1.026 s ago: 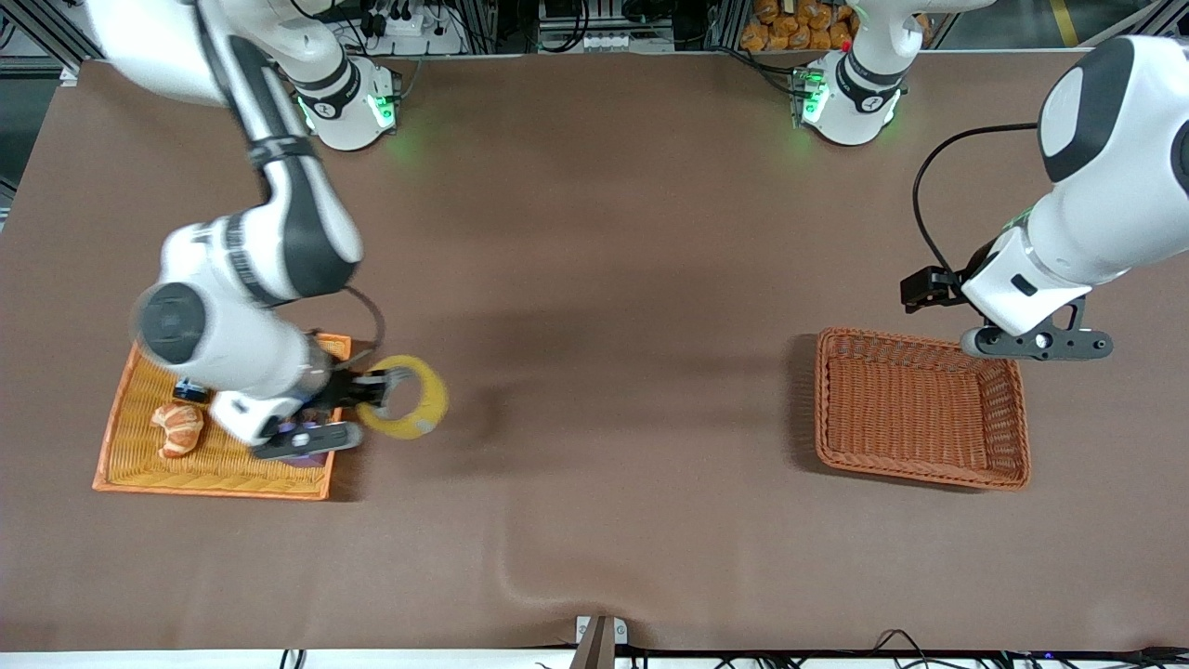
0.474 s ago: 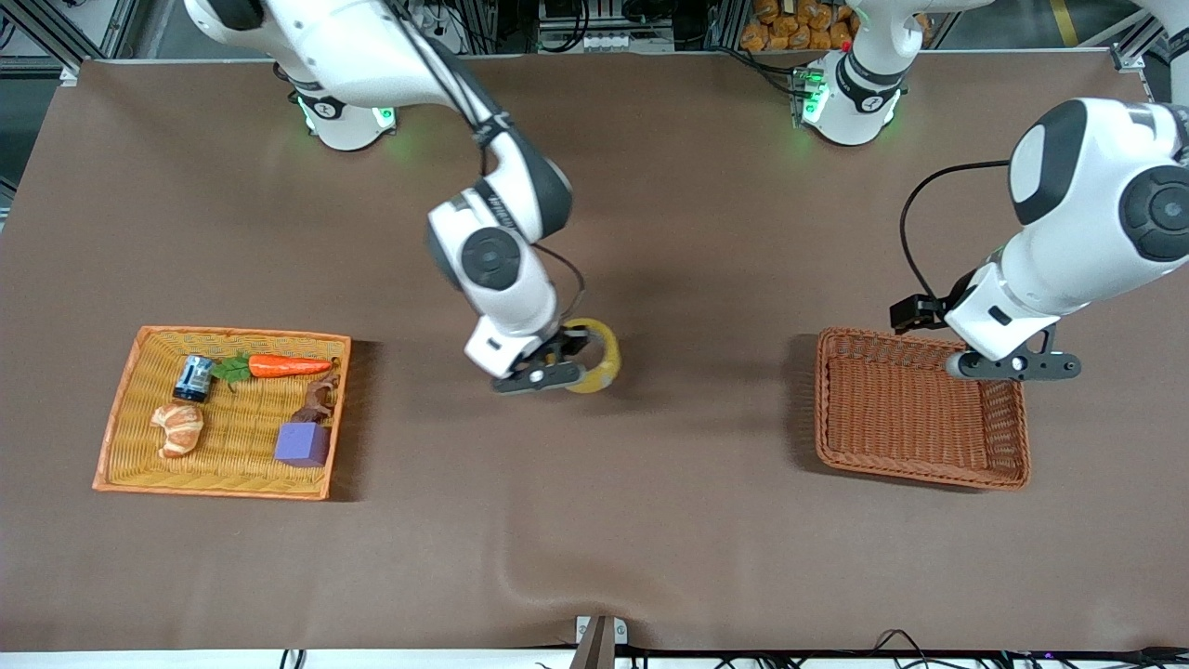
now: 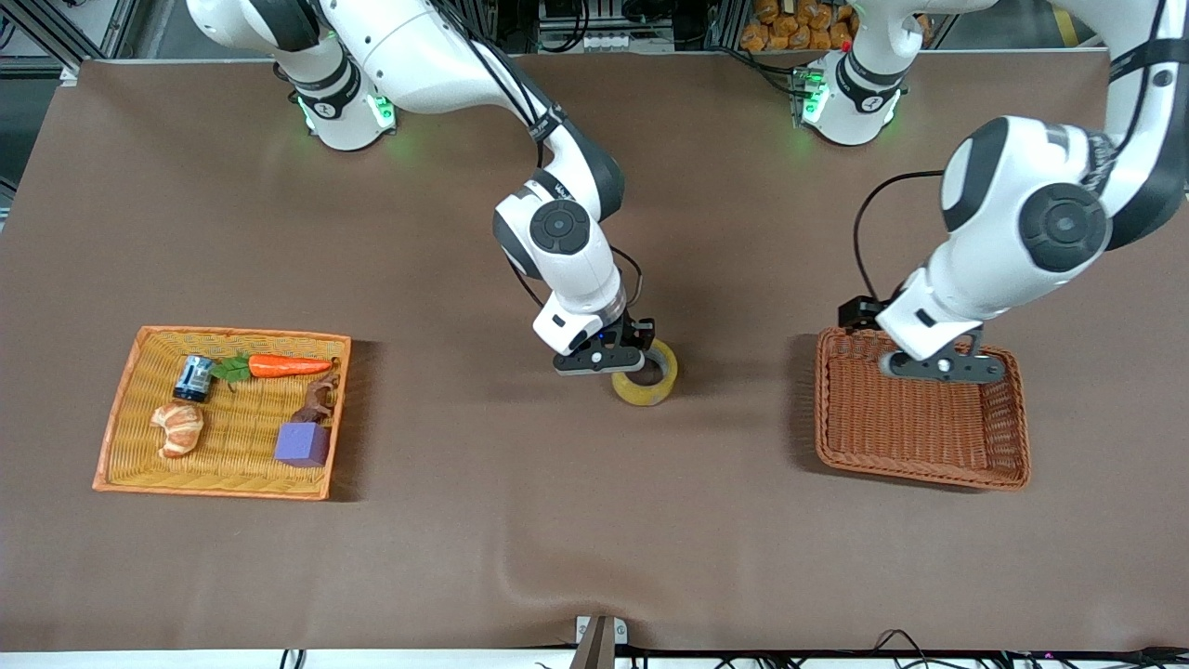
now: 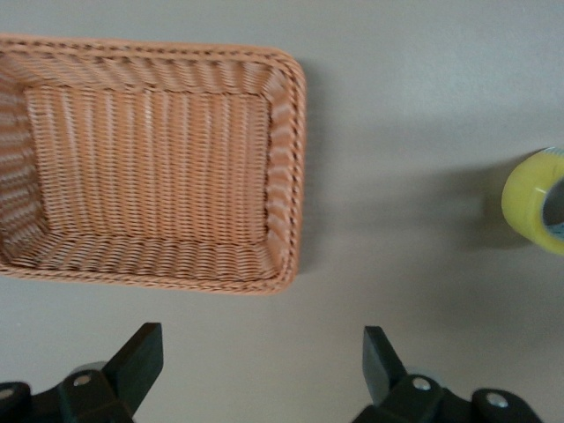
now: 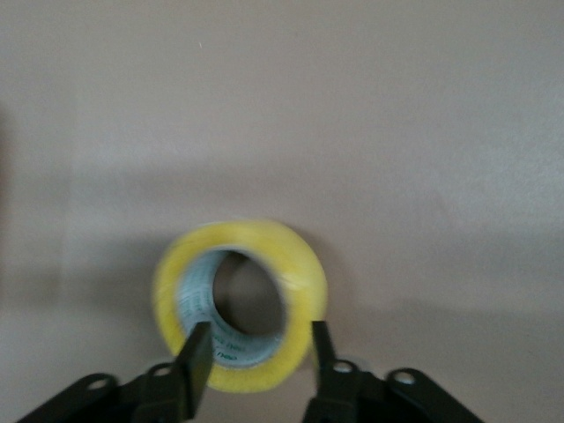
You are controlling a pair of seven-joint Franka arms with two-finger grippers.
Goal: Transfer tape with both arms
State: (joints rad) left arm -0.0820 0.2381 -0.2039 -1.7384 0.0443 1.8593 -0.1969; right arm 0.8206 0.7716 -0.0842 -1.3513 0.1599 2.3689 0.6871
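The tape (image 3: 645, 377), a yellowish ring, lies on the brown table near its middle; in the right wrist view the tape (image 5: 238, 304) looks blurred. My right gripper (image 3: 632, 358) hangs low over the ring's rim. Its fingers (image 5: 196, 366) are parted, one over the hole and one at the outer edge, and no longer pinch the wall. My left gripper (image 3: 943, 367) hovers open and empty over the edge of the brown wicker basket (image 3: 920, 467) nearest the robots' bases. The left wrist view shows that gripper (image 4: 262, 361), the basket (image 4: 295, 176) and the tape (image 4: 533, 198).
An orange wicker tray (image 3: 116, 418) at the right arm's end of the table holds a carrot (image 3: 283, 365), a croissant toy (image 3: 178, 427), a purple cube (image 3: 302, 444), a small can (image 3: 193, 378) and a brown toy (image 3: 319, 400).
My right arm carried the tape from beside the orange tray to the table's middle, lowered it, and its fingers parted. My left arm swung toward the middle, over the basket.
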